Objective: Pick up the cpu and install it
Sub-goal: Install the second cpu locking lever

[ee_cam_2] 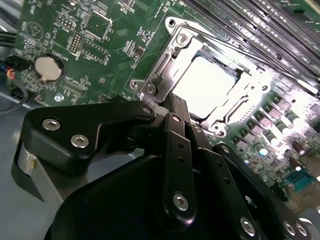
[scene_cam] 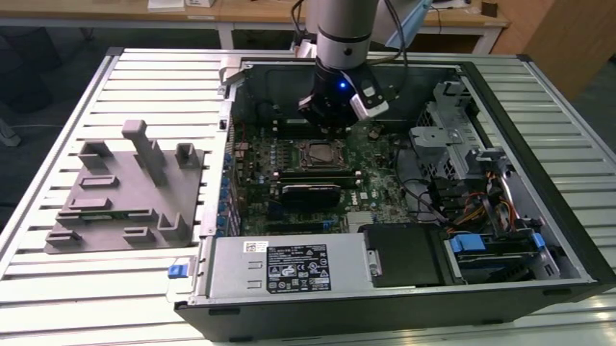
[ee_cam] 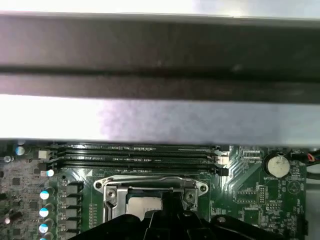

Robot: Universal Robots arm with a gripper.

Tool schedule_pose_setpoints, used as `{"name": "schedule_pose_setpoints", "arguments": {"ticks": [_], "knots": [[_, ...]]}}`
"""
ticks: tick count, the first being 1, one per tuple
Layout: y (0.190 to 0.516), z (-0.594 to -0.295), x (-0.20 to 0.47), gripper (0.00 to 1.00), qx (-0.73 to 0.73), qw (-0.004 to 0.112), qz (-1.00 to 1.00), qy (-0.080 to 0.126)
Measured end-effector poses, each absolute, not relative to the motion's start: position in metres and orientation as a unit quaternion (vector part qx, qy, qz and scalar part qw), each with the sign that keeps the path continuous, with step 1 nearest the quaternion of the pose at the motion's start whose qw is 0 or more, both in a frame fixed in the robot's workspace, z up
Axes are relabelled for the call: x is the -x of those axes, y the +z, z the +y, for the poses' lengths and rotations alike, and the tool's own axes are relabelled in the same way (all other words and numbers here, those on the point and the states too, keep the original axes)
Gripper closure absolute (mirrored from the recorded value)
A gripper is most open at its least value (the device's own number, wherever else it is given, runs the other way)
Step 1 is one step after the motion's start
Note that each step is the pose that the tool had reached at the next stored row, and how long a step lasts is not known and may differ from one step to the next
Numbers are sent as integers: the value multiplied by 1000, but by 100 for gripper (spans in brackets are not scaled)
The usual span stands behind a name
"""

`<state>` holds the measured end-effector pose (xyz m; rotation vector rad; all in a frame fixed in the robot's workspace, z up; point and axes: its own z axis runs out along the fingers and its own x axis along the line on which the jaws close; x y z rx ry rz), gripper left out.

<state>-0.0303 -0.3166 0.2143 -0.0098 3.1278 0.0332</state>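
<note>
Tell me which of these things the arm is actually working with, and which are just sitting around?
Part of the job:
- small flat square silvery-white cpu, lying in the metal-framed socket
- black gripper, just above the socket
- green motherboard

Just lying about:
- grey plastic holder block
- silver power supply box
- round silver coin battery

No wording is showing clearly enough to be read. A black label (scene_cam: 298,268) with white print and rows of small symbols is sitting on the grey power supply (scene_cam: 241,277), just in front of the motherboard (scene_cam: 380,162) in the exterior view (its characters are too small to make out). A small white sticker (scene_cam: 256,246) is lying beside it, equally illegible. Tiny white markings (ee_cam_2: 34,30) are dotting the motherboard in the second wrist view.
</note>
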Motion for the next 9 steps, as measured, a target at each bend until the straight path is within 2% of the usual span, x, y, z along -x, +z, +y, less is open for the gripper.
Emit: {"name": "schedule_pose_setpoints", "arguments": {"ticks": [9], "knots": [[228, -320, 30, 89, 3, 7, 1000, 11]]}}
